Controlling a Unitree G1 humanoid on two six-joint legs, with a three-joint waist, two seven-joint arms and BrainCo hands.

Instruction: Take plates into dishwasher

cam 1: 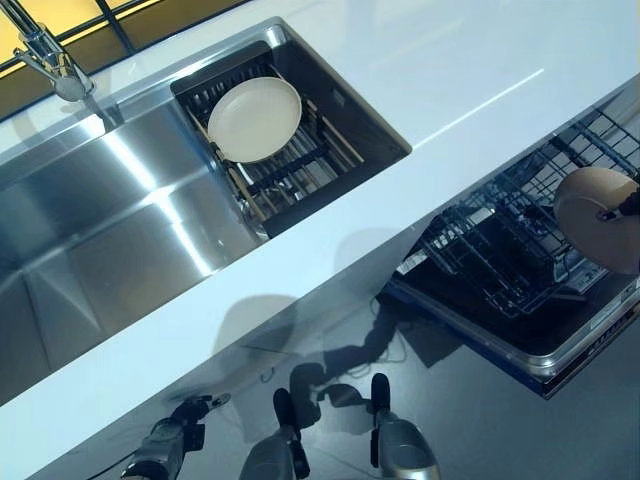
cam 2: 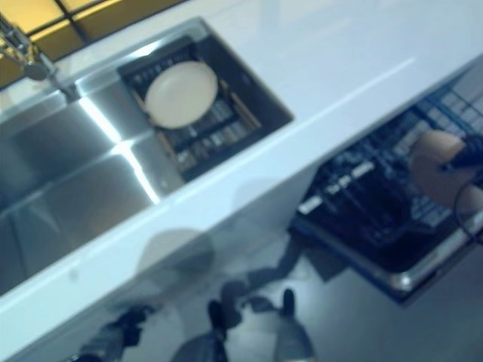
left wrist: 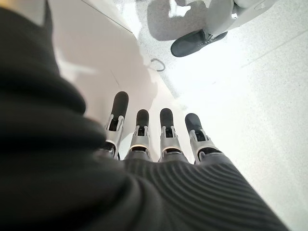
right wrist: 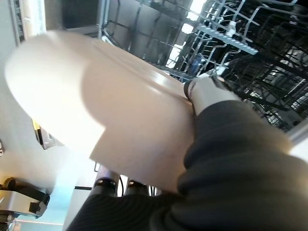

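Plates number two in view. One plate (cam 1: 598, 217), tan and round with a smooth underside, is held on edge by the right hand (right wrist: 204, 94), directly above the dishwasher rack (cam 1: 505, 245). The thumb lies across one face and the fingers (right wrist: 103, 185) curl behind the opposite face, so the hand is clamped on the plate's rim.

Largest item: the white counter (cam 1: 400, 200), running well to the left of the right hand and above the dishwasher. Set into it is a steel sink (cam 1: 110, 220), far from the right hand, with a tap (cam 1: 45, 55) at its back edge. A dark drying rack (cam 1: 290, 150) sits across the sink end nearest the right hand. The second plate (cam 1: 254, 119), cream coloured with a shallow raised rim, lies flat on that rack, well apart from the held plate.

The dishwasher door (cam 1: 545, 345) hangs open below the right hand. The rack's wire tines stand upright close under the held plate; whether the plate touches them cannot be told.

The left hand (left wrist: 159, 139) hangs low beside the counter front, well apart from both plates, its fingers straight, spread and holding nothing.

The floor (cam 1: 480, 430) is grey and smooth. A yellow tiled wall (cam 1: 120, 20) runs behind the tap.
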